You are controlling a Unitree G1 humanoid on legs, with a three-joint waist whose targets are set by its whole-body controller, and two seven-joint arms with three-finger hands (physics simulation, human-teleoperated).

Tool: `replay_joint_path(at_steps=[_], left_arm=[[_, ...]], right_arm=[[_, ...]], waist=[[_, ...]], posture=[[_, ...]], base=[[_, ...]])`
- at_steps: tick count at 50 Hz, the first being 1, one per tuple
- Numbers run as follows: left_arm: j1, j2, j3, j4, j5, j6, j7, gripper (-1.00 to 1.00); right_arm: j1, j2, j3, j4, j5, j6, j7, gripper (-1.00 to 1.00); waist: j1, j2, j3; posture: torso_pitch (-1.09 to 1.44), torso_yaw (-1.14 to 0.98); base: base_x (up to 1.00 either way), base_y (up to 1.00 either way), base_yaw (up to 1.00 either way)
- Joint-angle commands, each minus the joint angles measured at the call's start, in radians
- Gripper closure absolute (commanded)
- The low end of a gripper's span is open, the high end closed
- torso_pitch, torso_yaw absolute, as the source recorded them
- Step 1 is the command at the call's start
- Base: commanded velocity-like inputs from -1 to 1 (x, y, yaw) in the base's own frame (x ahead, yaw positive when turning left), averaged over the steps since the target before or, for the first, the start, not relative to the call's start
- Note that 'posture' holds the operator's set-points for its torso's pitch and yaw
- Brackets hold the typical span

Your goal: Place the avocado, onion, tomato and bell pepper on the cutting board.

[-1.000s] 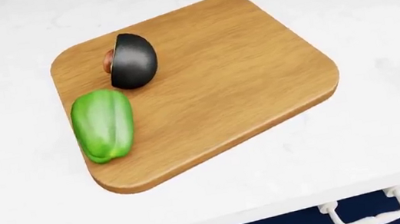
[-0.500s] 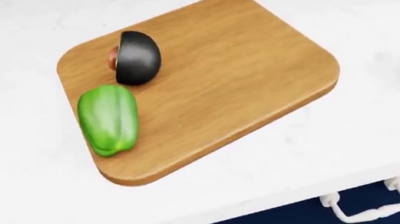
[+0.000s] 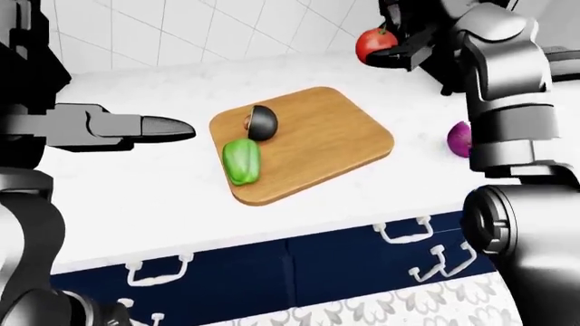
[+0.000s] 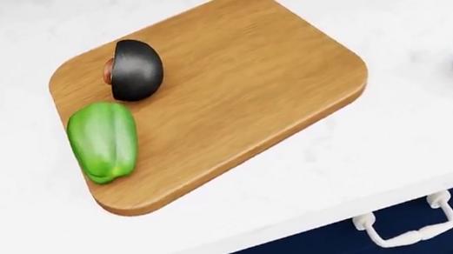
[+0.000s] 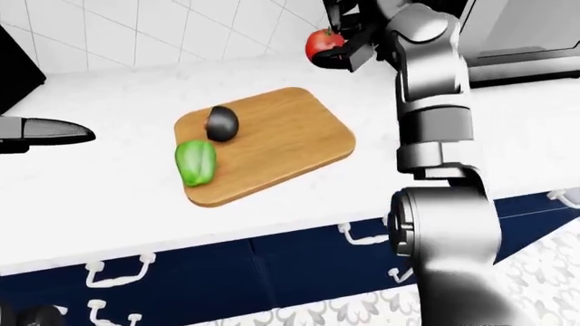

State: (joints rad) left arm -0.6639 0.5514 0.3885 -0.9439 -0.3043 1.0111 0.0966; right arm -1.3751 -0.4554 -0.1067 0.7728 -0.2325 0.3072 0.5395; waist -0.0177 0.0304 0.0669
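Observation:
A wooden cutting board (image 4: 239, 92) lies on the white counter (image 4: 31, 238). On its left part rest a dark avocado half (image 4: 133, 69) and, below it, a green bell pepper (image 4: 103, 140). My right hand (image 3: 395, 45) is raised above the counter, up and right of the board, shut on a red tomato (image 3: 372, 43). A purple onion (image 3: 459, 139) sits on the counter right of the board, partly hidden by my right arm. My left hand (image 3: 163, 129) hovers left of the board with its fingers stretched out and nothing in them.
A white tiled wall (image 3: 181, 34) runs behind the counter. Dark blue drawers with white handles (image 3: 403, 234) sit under the counter edge. A steel appliance (image 5: 521, 34) stands at the right in the right-eye view.
The head view has shifted slightly, so the board sits further left. My right arm has come into the head view at the right edge, covering most of the onion.

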Motion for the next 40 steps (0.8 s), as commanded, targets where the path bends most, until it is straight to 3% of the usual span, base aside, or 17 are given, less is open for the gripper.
replay_joint_path(at_steps=[1,12,27,29,40], left_arm=[[-0.024,0.015,0.013,-0.003,0.008,-0.023,0.004,-1.00],[-0.034,0.018,0.001,0.000,0.012,-0.025,0.008,-1.00],[-0.001,-0.003,-0.005,0.001,0.050,-0.054,-0.018,-1.00],[-0.004,-0.004,-0.004,0.003,0.052,-0.053,-0.021,-1.00],[-0.009,-0.001,0.010,0.006,0.049,-0.049,-0.027,-1.00]], right_arm=[[-0.053,0.001,-0.008,-0.010,0.009,-0.067,-0.012,1.00],[-0.111,0.094,0.031,0.184,-0.006,-0.190,0.007,1.00],[-0.126,0.197,0.047,0.313,-0.036,-0.287,0.024,1.00],[-0.124,0.246,0.060,0.365,-0.040,-0.326,0.026,1.00],[-0.126,0.271,0.056,0.392,-0.048,-0.343,0.032,1.00]], waist=[[0.000,0.000,-0.029],[-0.005,0.004,-0.028],[-0.007,0.011,-0.029],[-0.006,0.012,-0.030],[-0.006,0.017,-0.032]], posture=[[0.00,0.00],[0.00,0.00],[0.00,0.00],[0.00,0.00],[0.00,0.00]], base=[[0.00,0.00,0.00],[0.00,0.00,0.00],[0.00,0.00,0.00],[0.00,0.00,0.00],[0.00,0.00,0.00]])
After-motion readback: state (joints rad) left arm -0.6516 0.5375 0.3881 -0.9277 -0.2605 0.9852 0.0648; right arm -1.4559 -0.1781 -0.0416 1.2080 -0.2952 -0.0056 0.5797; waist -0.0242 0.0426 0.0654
